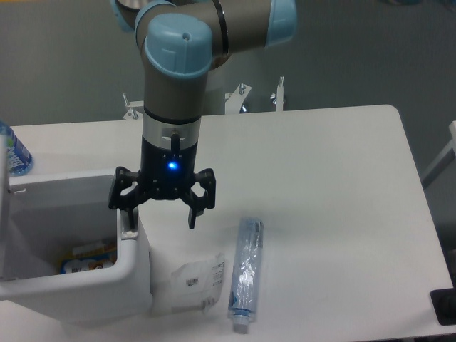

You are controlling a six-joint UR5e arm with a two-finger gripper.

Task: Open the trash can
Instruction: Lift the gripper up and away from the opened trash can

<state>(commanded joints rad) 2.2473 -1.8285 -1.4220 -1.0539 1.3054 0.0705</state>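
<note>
Table (320,178), trash can (135,274) lid upright.
</note>
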